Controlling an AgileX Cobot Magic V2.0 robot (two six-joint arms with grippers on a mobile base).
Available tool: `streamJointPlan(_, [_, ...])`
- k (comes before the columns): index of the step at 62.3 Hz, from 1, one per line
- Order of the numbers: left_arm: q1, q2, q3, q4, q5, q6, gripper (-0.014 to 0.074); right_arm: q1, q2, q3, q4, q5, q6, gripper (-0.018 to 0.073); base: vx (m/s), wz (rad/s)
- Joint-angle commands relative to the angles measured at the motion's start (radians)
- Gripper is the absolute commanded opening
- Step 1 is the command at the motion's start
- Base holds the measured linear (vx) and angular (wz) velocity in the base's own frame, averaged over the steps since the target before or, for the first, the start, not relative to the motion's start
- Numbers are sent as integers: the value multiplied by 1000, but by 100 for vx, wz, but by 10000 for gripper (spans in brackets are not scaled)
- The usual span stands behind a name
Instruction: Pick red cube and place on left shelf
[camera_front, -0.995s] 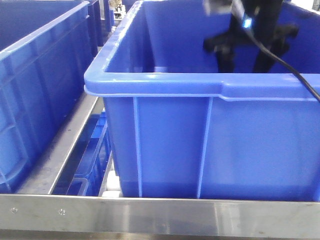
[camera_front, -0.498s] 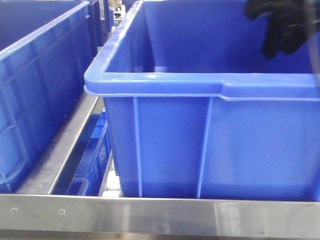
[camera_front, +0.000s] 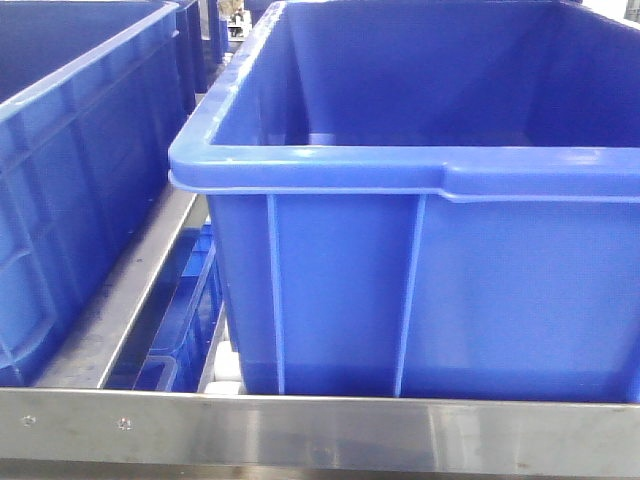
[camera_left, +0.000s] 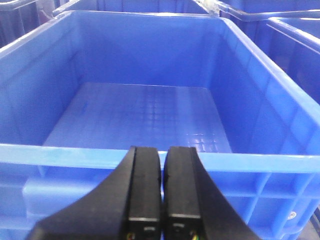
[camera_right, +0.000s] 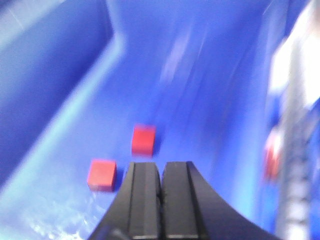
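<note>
In the right wrist view two red cubes lie on a blue bin floor: one (camera_right: 143, 140) just beyond my right gripper's tips, another (camera_right: 102, 174) to their left. My right gripper (camera_right: 161, 165) is shut and empty above the floor; the view is blurred. My left gripper (camera_left: 161, 151) is shut and empty, hovering at the near rim of an empty blue bin (camera_left: 150, 155). Neither gripper shows in the front view, and no cube shows there.
A large blue bin (camera_front: 420, 170) fills the front view, with another blue bin (camera_front: 60, 150) to its left. A steel rail (camera_front: 320, 430) runs along the front, and lower blue crates (camera_front: 185, 310) show between the bins. A blurred red patch (camera_right: 272, 155) sits at the right wrist view's right edge.
The black arm that hung inside the large bin at the upper right has moved up and right, and has left the front view.
</note>
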Motion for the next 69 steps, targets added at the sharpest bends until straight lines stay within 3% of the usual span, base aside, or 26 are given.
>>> streamJointPlan(1, [-1,-14,24,-2,-90,-7,102,-5,-170,45,-29,-88,-7,52,0,0])
streamJointPlan(18, [-1,-14,24,-2,-90,-7,102,-5,-500,231,-48,-87,-7,51,0,0])
streamJointPlan(38, [-1,-14,24,-2,-90,-7,102,-5,-507,251,-50,-73,-7,51,0,0])
streamJointPlan(48, [-1,-14,24,-2,-90,-7,102,-5,-507,251,-124,-56,-7,51,0,0])
streamJointPlan(69, [-1,-14,24,-2,-90,-7,102,-10,-507,252,-117,-58,-6,51,0,0])
